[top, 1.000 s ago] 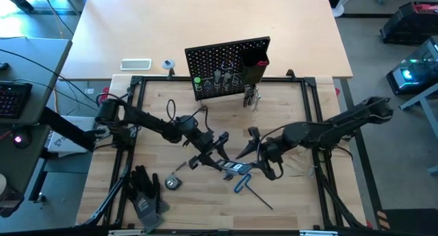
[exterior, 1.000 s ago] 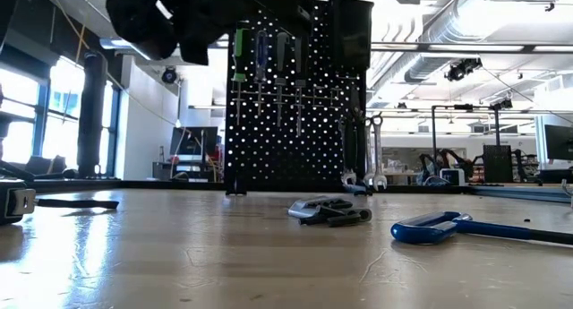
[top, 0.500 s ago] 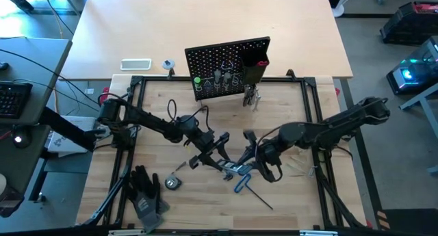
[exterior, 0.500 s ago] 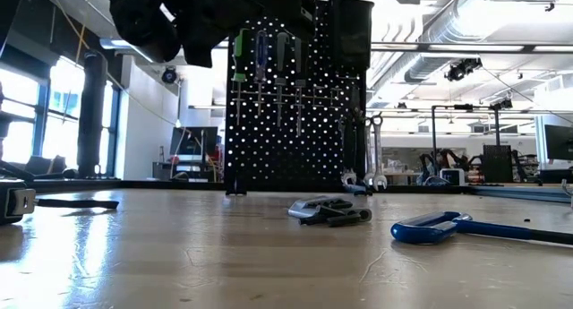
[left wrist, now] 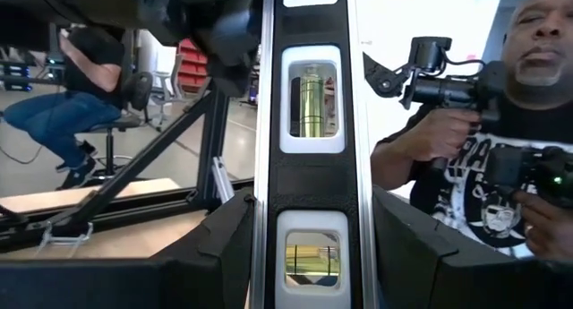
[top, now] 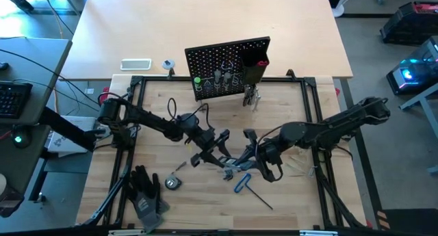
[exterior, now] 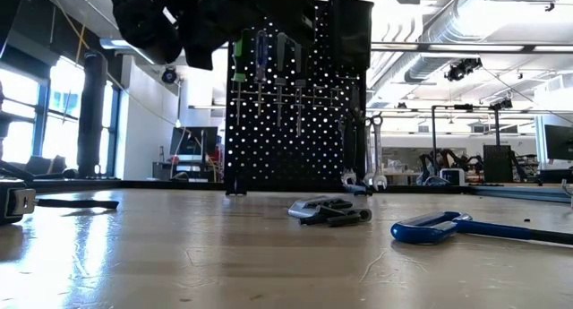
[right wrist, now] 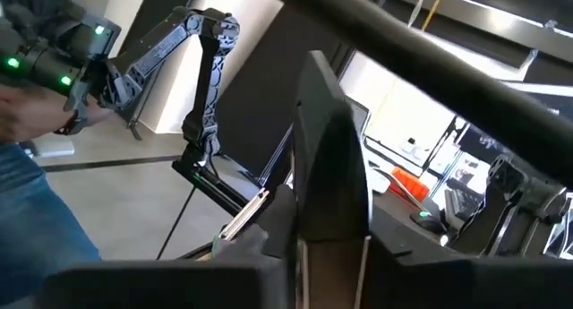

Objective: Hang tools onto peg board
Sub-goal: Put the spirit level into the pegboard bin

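A black flat level tool (left wrist: 309, 166) with two bubble vials is held up in the air over the table's middle, between my left gripper (top: 215, 154) and my right gripper (top: 250, 159); the left is shut on it and the right is closing on it. The black peg board (top: 229, 66) stands upright at the far side. Screwdrivers (exterior: 260, 67) hang in its wire rings and silver wrenches (exterior: 372, 152) hang at its right. Black pliers (exterior: 327, 210) and a blue-handled hex key (exterior: 439, 228) lie flat on the table. My left gripper pinches the level's two narrow long edges (left wrist: 260, 255) between its fingers (left wrist: 215, 255), roughly level, from the table's left. The level runs along the fingers and juts out past them, vial face toward the wrist camera, clear of the table. My right gripper is closing on the level near its other end (right wrist: 331, 228) with its two fingers, coming roughly level from the table's right. In the right wrist view the level shows edge-on, rising between the fingers. It is clear of the table.
Black work gloves (top: 147, 191) and a small tape measure (top: 171, 183) lie at the near left. A white flat device (top: 135, 63) lies beyond the frame at the far left. A person (left wrist: 466, 121) holding handles stands beyond the table.
My right gripper has edged toward my left gripper and is closing on the level's free end. My left gripper has kept its hold, and the level has stayed up in the air where it was.
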Tool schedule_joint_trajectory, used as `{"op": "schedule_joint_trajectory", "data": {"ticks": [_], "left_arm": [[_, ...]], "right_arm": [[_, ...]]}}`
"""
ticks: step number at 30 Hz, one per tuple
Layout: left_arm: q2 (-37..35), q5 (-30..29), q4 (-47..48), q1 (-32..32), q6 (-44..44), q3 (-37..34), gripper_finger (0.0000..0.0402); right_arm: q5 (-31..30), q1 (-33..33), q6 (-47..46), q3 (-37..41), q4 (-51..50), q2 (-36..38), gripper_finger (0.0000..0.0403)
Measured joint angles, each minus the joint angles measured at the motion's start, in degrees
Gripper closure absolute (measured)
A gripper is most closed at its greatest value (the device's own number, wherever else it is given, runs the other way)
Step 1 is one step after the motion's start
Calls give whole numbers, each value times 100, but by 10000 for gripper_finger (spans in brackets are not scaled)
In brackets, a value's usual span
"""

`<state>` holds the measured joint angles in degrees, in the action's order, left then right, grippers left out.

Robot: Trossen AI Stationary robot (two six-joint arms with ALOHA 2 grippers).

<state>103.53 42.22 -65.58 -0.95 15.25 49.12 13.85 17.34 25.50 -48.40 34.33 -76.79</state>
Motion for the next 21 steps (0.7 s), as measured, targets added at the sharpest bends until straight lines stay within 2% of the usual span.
{"op": "schedule_joint_trajectory", "data": {"ticks": [2,13,18,21], "left_arm": [[0,-8,5,-9,57,0,239],[0,106,-33,23,205,0,239],[0,157,-51,25,257,0,172],[-4,303,-62,59,261,0,153]], "right_arm": [[92,-6,124,0,-6,0,369],[0,-2,154,0,-17,21,369],[-34,-1,89,0,-68,126,369],[-50,15,41,0,-178,282,369]]}}
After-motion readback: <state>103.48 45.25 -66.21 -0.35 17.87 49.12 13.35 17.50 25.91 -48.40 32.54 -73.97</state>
